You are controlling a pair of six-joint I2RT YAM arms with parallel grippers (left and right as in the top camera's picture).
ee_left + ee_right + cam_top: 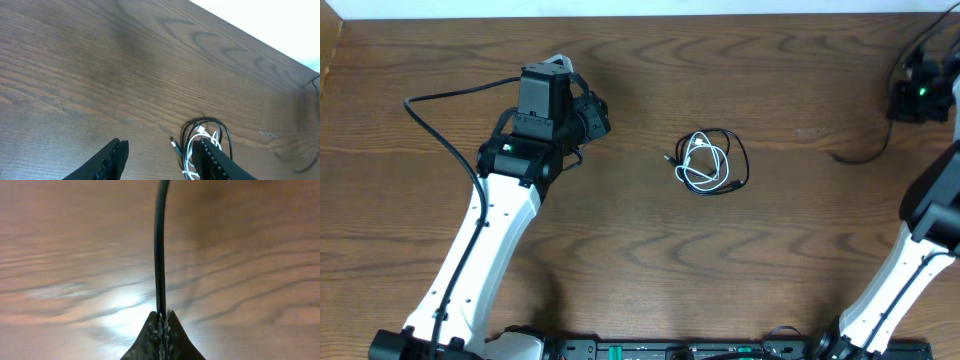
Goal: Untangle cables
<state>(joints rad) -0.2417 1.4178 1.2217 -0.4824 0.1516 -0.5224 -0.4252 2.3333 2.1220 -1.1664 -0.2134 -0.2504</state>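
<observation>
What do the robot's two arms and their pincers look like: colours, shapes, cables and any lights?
Both arms have white, slim links: left arm, right arm. Their wrist blocks are black, each with a small green light. A black wire runs along the left arm. The left pincer has dark, ridged fingers; the right pincer has dark tapered ones.

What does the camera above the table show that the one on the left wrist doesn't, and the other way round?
Only the overhead view shows the white left arm, the white right arm and the whole spread of the brown wooden table. Only the left wrist view shows the left claw up close, its two black fingers open, one of them partly covering the cords. Both show the thin black cord and the thin white cord, coiled together in one small bundle lying on the table.
</observation>
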